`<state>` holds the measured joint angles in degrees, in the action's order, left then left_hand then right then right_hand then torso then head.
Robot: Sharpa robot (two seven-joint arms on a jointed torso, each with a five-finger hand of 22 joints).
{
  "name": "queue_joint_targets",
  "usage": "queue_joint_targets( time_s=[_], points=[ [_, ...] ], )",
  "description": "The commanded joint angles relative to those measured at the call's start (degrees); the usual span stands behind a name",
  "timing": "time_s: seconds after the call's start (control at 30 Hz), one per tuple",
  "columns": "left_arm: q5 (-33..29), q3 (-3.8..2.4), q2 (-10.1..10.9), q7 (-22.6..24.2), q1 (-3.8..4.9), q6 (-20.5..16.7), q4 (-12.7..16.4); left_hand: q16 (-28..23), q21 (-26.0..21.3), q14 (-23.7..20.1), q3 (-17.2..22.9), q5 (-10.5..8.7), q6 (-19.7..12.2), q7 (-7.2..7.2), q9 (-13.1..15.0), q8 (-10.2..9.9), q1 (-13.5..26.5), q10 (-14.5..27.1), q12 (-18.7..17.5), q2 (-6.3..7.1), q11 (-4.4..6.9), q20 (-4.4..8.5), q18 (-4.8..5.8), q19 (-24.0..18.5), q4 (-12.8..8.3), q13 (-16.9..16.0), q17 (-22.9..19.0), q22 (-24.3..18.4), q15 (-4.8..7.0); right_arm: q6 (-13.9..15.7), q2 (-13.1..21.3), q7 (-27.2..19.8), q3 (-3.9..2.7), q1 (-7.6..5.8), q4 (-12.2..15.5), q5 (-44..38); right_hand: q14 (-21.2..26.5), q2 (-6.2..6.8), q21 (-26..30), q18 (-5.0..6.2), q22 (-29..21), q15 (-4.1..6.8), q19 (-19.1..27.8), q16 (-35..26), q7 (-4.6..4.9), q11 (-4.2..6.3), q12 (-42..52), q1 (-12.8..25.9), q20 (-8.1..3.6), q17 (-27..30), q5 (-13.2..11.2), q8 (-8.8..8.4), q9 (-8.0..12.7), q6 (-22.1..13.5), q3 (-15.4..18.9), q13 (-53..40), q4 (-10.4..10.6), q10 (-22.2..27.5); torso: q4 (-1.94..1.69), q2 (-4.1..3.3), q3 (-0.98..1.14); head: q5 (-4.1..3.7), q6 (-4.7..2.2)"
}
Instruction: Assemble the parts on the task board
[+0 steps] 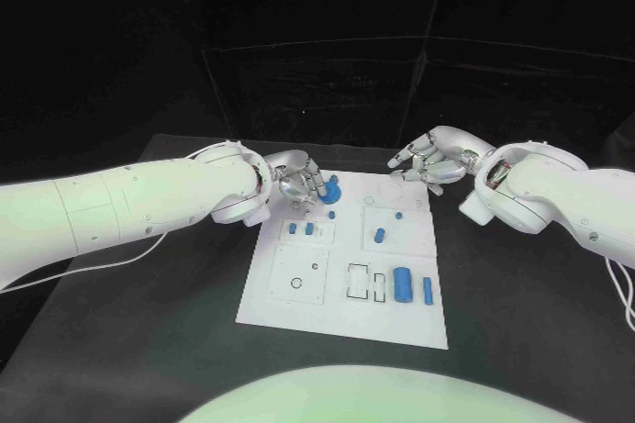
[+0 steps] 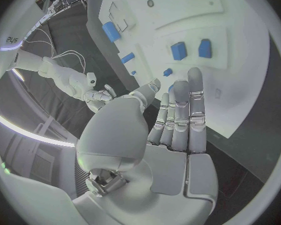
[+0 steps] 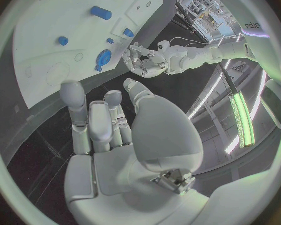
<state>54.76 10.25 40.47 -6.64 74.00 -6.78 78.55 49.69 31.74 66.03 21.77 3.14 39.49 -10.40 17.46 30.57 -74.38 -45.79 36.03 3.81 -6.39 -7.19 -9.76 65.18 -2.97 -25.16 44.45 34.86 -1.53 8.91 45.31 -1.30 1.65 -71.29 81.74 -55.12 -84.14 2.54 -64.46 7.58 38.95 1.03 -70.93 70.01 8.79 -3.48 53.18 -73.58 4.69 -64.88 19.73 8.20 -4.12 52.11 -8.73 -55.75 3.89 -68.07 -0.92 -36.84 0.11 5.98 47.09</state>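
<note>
The white task board (image 1: 347, 306) (image 2: 178, 10) (image 3: 40, 20) lies in the middle of the table. A round blue part (image 1: 328, 194) (image 3: 104, 59) sits near its far edge. My left hand (image 1: 299, 182) (image 2: 175, 117) (image 3: 144, 62) hovers just to the left of that part, fingers close together and holding nothing. My right hand (image 1: 430, 161) (image 3: 106, 127) (image 2: 100, 94) hangs over the board's far right corner, empty, fingers loosely apart. Several other blue parts lie on the board, among them a pair of small blocks (image 1: 300, 228) (image 2: 190, 49) and a large cylinder (image 1: 402, 281) (image 2: 111, 31).
The black table (image 1: 529, 304) surrounds the board on all sides. A thin blue bar (image 1: 428, 290) lies beside the large cylinder near the board's right edge. Outlined slots (image 1: 360, 281) and a small ring (image 1: 299, 283) mark the near half of the board.
</note>
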Motion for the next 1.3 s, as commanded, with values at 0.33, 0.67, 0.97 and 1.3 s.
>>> queue_joint_targets(
  time_s=[0.33,0.67,0.97,1.3],
  points=[
    [20.35,1.16,-4.88,7.38,-0.06,-1.18,-4.23,18.24,3.47,11.82,-0.39,-0.13,6.34,1.29,-7.55,-7.15,-0.18,-2.31,-3.88,2.93,0.8,0.78,-0.71,7.03,-1.62,8.96,14.21,1.46,0.76,-0.34,-0.38,-0.54,-0.04,-0.09,0.08,0.17,-0.35,-0.01,0.32,1.0,-0.07,0.09,0.27,-0.12,-0.05,0.0,-0.22,0.43,0.12,0.02,0.23,0.4,0.03,-0.4,-0.16,0.03,0.08,0.47,0.0,-0.05,-0.03,-0.55,-0.23],
    [24.12,1.69,-7.8,6.94,-0.35,2.69,-7.57,25.18,11.75,16.49,-1.07,-0.12,9.23,1.78,-10.13,-10.32,0.04,-3.73,-6.25,3.26,1.17,1.3,0.46,11.94,-1.59,13.11,20.8,8.78,1.21,-0.42,-0.62,-0.6,-0.04,-0.09,-0.17,0.16,-0.35,-0.01,0.32,1.0,-0.07,0.09,0.27,-0.12,-0.05,0.0,-0.22,0.43,0.12,0.02,0.23,0.4,0.03,-0.4,-0.16,0.03,0.08,0.47,0.04,-0.08,-0.08,-0.68,-0.16],
    [24.57,1.8,-9.22,7.12,-0.82,3.81,-9.25,27.44,16.8,17.65,-1.22,-0.11,11.05,2.0,-10.96,-11.4,-0.01,-5.24,-6.98,2.92,1.34,1.45,1.28,13.72,-1.51,14.76,22.92,13.67,1.37,-0.26,-0.82,-0.75,-0.04,-0.09,-0.31,0.16,-0.35,-0.01,0.32,1.0,-0.07,0.09,0.27,-0.12,-0.05,0.0,-0.22,0.43,0.12,0.02,0.23,0.4,0.03,-0.4,-0.16,0.03,0.08,0.47,-0.05,0.01,-0.06,-0.84,-0.09],
    [24.62,2.17,-10.29,7.67,-1.37,4.66,-10.79,28.16,19.39,17.97,-0.67,-0.11,13.0,2.41,-11.36,-11.97,-0.29,-7.5,-7.48,2.41,1.76,1.69,1.67,14.39,-1.62,15.84,23.28,16.29,1.72,-0.24,-0.83,-0.77,-0.04,-0.09,-0.31,0.16,-0.37,-0.08,0.35,1.0,-0.09,0.09,0.27,-0.08,-0.05,0.0,-0.17,0.41,0.12,-0.06,0.26,0.43,0.03,-0.42,-0.23,0.0,0.1,0.46,-0.09,-0.01,-0.04,-0.94,-0.04]
  ],
)
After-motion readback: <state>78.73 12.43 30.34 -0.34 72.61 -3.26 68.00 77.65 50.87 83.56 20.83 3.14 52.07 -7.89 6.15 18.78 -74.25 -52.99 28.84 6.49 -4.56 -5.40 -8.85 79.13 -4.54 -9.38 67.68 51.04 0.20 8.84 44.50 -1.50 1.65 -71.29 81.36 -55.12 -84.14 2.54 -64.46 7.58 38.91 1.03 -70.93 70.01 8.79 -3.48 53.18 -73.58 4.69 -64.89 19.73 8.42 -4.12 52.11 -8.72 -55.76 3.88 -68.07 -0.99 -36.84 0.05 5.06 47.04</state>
